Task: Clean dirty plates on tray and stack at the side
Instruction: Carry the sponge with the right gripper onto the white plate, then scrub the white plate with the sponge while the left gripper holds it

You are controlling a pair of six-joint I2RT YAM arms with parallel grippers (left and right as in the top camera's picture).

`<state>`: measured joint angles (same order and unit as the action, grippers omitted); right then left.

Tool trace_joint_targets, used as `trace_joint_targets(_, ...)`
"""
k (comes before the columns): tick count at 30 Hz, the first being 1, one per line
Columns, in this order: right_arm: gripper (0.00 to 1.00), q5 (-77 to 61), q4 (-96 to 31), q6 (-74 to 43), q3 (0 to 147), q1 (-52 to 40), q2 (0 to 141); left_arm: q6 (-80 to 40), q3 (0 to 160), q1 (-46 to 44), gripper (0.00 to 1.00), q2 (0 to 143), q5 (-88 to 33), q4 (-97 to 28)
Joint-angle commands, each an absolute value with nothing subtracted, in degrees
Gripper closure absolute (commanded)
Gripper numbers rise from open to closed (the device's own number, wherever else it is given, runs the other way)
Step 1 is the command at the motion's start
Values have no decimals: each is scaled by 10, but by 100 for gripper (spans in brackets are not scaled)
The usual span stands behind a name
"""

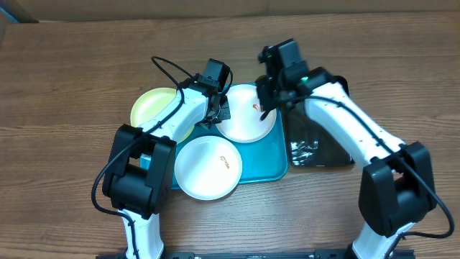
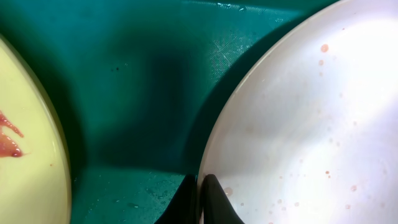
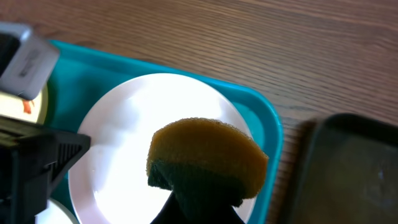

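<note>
Three plates lie on the turquoise tray (image 1: 277, 169): a yellow-green plate (image 1: 154, 108) at the left, a white plate (image 1: 248, 124) at the back and another white plate (image 1: 205, 169) at the front. Each white plate bears a small orange smear. My left gripper (image 1: 218, 109) is shut on the back white plate's left rim (image 2: 208, 155), one finger on each side of the edge. My right gripper (image 1: 267, 99) hovers over that plate's right side, shut on a yellow and dark green sponge (image 3: 208, 155). The yellow-green plate (image 2: 25, 155) shows a red smear.
A smaller, deeper black tray (image 1: 320, 144) stands right of the turquoise tray, on the wooden table (image 1: 65, 72). It also shows in the right wrist view as a dark black tray (image 3: 348, 168). The yellow-green plate overhangs the turquoise tray's left edge.
</note>
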<state>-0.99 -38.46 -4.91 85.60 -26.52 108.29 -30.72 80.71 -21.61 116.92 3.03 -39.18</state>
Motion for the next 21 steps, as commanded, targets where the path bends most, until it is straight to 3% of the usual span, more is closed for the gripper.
trace_joint_targets(1,96,40,-377,-40,862,-278,1089,-302,804,-212,96,1177,25,-394)
trace_joint_targets(13,96,45,-338,-41,862,-281,1182,-302,804,-212,96,1177,25,-394)
trace_joint_targets(18,66,53,-348,-40,862,-281,1182,-302,804,-212,96,1177,25,-394)
trace_joint_targets(21,59,53,-359,-41,862,-280,1184,-302,804,-212,96,1177,25,-394)
